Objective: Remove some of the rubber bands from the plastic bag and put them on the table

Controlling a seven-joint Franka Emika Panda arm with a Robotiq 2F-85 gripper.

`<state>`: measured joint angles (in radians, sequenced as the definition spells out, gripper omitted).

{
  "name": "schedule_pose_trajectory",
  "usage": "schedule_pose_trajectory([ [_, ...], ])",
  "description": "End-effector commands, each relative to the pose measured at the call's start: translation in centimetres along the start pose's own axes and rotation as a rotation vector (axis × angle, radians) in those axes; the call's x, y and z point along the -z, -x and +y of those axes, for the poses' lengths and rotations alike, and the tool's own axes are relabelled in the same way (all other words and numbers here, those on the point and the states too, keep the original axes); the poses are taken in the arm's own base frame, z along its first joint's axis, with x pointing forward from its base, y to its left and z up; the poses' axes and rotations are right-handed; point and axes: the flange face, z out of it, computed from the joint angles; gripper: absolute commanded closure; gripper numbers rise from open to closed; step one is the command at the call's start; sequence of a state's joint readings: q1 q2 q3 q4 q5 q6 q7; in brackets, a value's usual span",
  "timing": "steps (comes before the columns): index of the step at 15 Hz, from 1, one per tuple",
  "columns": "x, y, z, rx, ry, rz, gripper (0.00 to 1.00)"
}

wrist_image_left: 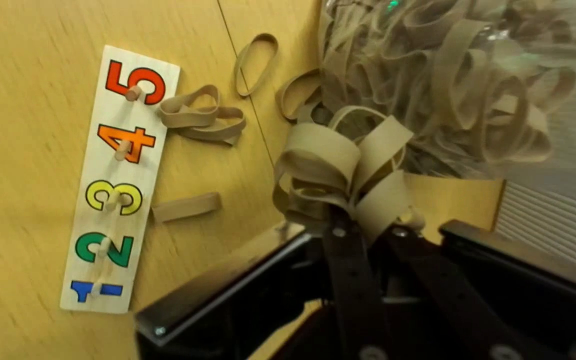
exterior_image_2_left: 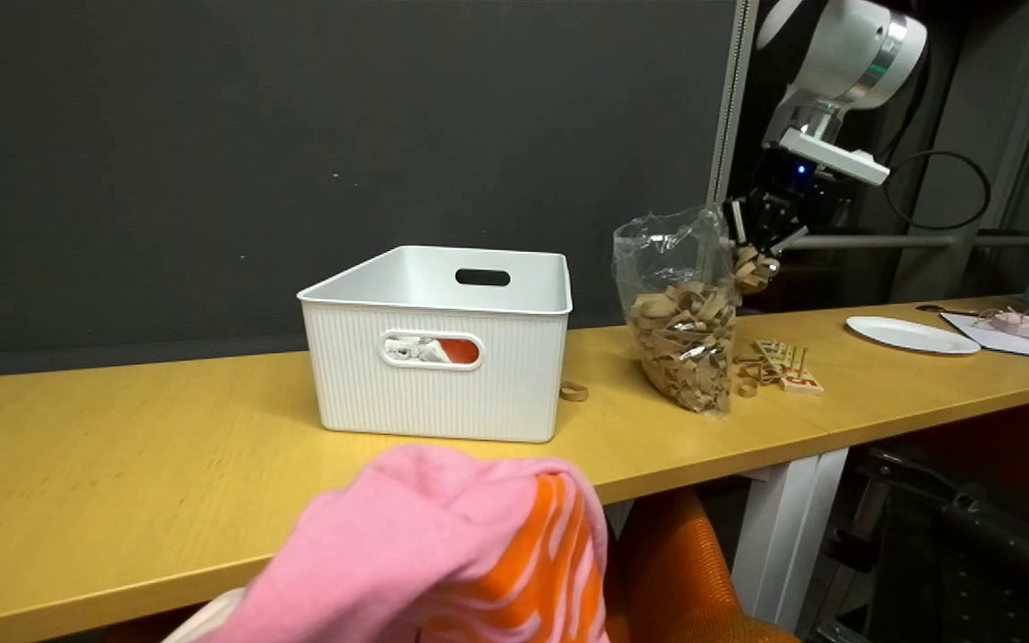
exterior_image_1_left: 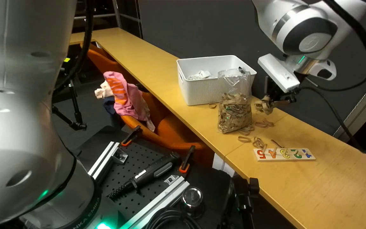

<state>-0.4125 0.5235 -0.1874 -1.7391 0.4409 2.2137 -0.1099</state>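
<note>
Wrist view tells me best: the gripper pinches a bunch of rubber bands between its fingertips, the loops splayed like a bow. Both exterior views show that bunch hanging in the air outside the plastic bag, just beside it, so I judge the setting-down step to be in hand. Next it wants lowering toward the table, then the fingers parted wide enough that no flat loop clings to them. More bands lie there by the number board: a tangled heap at its edge and one strip-like band near it. Their rubber is tan, matt and ribbon-like; the bag is thin, crinkled, see-through and bulging with many more; the board is pale wood with short pegs; the white bin alongside has ribbed walls.
</note>
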Motion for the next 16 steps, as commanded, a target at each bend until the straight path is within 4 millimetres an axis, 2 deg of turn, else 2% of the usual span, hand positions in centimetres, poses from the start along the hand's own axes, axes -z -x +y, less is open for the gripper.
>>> schedule_pose_trajectory([
  [1, -3.4, -2.1, 2.1, -0.043, 0.002, -0.047, 0.98],
  [4, -5.1, -2.7, 2.9, -0.078, 0.021, -0.054, 0.98],
  [5, -5.3, -2.9, 3.0, -0.083, 0.023, -0.057, 0.71],
  [11, -5.7, -3.4, 2.3, -0.121, 0.034, -0.052, 0.31],
  [15, -4.2, -2.5, 1.0, -0.159, 0.065, -0.030, 0.02],
  [16, -3.4, -2.1, 0.4, -0.162, 0.072, -0.014, 0.00],
])
